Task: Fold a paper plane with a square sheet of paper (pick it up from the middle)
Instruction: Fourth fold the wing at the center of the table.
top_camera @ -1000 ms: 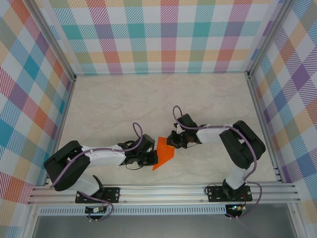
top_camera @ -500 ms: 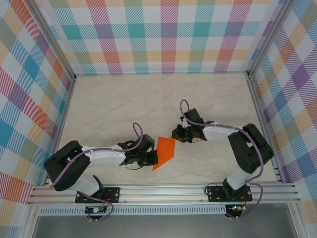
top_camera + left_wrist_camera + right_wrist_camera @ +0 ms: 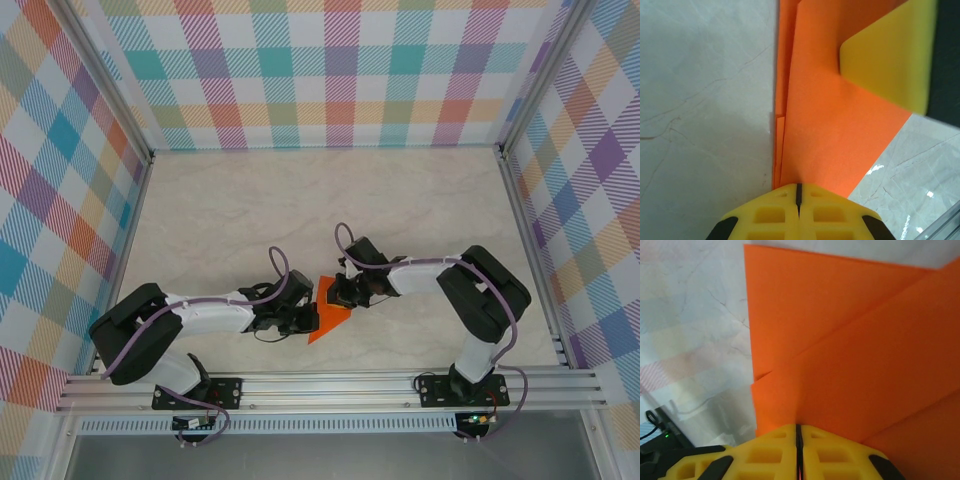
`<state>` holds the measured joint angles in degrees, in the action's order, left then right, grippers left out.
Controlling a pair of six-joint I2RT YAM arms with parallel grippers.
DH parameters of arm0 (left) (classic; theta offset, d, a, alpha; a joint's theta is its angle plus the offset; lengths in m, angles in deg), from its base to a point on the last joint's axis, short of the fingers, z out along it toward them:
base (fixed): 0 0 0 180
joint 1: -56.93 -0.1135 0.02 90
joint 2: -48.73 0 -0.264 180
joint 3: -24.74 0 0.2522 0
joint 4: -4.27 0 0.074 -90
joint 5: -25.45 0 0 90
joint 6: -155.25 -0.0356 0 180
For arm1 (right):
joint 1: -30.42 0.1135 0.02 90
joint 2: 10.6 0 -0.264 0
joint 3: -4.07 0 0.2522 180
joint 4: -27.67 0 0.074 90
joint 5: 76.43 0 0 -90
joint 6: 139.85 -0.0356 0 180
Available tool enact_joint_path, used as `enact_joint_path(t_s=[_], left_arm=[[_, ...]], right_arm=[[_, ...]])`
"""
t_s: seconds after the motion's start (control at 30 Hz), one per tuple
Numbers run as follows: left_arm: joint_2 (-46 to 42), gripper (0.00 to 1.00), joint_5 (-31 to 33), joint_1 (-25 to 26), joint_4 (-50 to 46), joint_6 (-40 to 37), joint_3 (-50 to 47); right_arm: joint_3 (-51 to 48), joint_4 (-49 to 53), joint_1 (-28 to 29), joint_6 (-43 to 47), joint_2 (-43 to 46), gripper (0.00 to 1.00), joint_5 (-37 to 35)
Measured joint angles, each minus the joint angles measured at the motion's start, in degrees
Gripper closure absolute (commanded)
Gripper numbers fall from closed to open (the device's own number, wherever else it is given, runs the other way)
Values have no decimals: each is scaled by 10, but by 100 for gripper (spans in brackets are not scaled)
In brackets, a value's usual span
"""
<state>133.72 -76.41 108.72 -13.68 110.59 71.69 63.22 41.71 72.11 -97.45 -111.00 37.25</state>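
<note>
Between my two grippers, toward the near side, the folded orange paper (image 3: 330,322) lies with its long axis near-to-far. My left gripper (image 3: 307,318) is clenched at its left edge, and my right gripper (image 3: 336,296) is clenched on its far part.

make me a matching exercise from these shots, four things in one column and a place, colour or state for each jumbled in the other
Column one:
1. left gripper
2. right gripper
3. paper
4. table

Column two:
A. pale, marbled
B. shut, tips at the paper's far end
C. orange, folded in layers
D. shut, tips at the paper's left edge

Pairs: 1-D, 2-B, 3-C, 4-A
</note>
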Motion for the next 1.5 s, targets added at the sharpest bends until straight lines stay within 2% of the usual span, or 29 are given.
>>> enact_joint_path(t_s=[0.2, 0.33, 0.5, 0.7, 0.93, 1.33, 1.5], left_arm=[[-8, 92, 18, 2, -39, -5, 19], [-21, 88, 35, 2, -118, -12, 39], [-48, 86, 33, -21, -170, -12, 72], [-51, 86, -31, -47, -109, 3, 83], [6, 86, -95, -49, -15, 26, 72], [62, 87, -100, -51, 32, 36, 48], [59, 87, -95, -52, 27, 33, 47]], right_arm=[[-3, -9, -1, 2, -3, 93, 5], [-3, -9, -1, 7, -3, 93, 5], [-3, -9, -1, 14, -4, 92, 7], [-3, -9, -1, 16, -5, 92, 7], [-3, -10, -1, 16, -5, 92, 9], [0, -9, -4, 16, -10, 92, 16], [0, -9, -4, 16, -11, 92, 18]])
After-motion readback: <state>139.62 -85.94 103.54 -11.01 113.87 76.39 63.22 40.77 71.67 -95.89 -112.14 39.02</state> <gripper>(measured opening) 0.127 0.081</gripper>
